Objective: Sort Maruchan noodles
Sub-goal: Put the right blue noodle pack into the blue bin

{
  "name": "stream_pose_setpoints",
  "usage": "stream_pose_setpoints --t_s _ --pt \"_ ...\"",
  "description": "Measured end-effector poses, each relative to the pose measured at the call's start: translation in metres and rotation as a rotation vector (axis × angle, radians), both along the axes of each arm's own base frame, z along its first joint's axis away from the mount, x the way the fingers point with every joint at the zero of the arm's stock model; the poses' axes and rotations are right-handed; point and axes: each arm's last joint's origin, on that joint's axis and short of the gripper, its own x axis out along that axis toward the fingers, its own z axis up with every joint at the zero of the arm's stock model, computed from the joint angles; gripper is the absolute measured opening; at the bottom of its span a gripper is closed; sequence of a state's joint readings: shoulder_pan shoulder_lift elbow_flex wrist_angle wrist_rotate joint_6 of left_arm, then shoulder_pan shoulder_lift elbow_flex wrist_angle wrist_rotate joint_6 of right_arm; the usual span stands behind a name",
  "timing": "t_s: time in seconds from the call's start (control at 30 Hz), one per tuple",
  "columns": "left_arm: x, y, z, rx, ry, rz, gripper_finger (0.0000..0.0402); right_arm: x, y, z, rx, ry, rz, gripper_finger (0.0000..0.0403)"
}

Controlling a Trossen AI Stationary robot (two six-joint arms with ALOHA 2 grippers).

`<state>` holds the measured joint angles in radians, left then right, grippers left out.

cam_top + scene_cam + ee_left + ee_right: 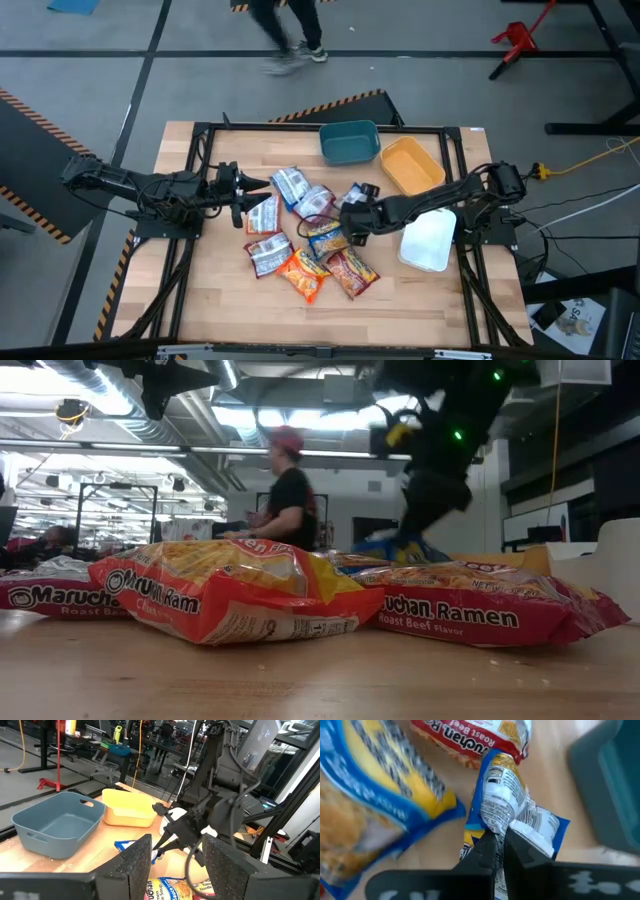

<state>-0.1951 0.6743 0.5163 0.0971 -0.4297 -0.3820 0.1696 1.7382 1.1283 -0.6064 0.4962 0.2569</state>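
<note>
My right gripper (497, 847) has its jaws pinched together on a white-and-blue packet (507, 802), near the middle of the table (200, 310). In the right wrist view the packet's long axis runs from side to side at the fingertips, so it lies across the jaws, not in line with them.

The other packets (305, 245) lie scattered in a loose cluster at mid-table, red ones and orange ones among them.

The teal bin (349, 142), orange bin (411, 165) and white bin (429, 240) all stand on the right arm's side (so that arm is the nearer one for any drop).

Left gripper (258, 187) hovers at the cluster's left edge, jaws apart and holding nothing, pointed toward the pile.

My judgement: the next move is to lift and carry the held packet to a bin.
</note>
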Motion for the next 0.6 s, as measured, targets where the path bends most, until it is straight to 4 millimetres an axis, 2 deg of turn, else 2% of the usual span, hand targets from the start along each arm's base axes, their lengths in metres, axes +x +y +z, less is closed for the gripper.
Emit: stream_pose_setpoints --t_s 0.3,0.47,0.6 --pt "0.000 0.000 0.000 0.000 0.000 0.000 0.0170 0.019 -0.006 0.047 -0.134 -0.059 -0.004 0.0000" --pt "0.000 0.000 0.000 0.001 0.002 0.000 0.0170 0.029 -0.026 0.072 -0.181 -0.106 -0.047 0.0000" --pt "0.000 0.000 0.000 0.002 0.004 0.000 0.0170 0.034 -0.051 0.086 -0.209 -0.143 -0.125 0.0000"
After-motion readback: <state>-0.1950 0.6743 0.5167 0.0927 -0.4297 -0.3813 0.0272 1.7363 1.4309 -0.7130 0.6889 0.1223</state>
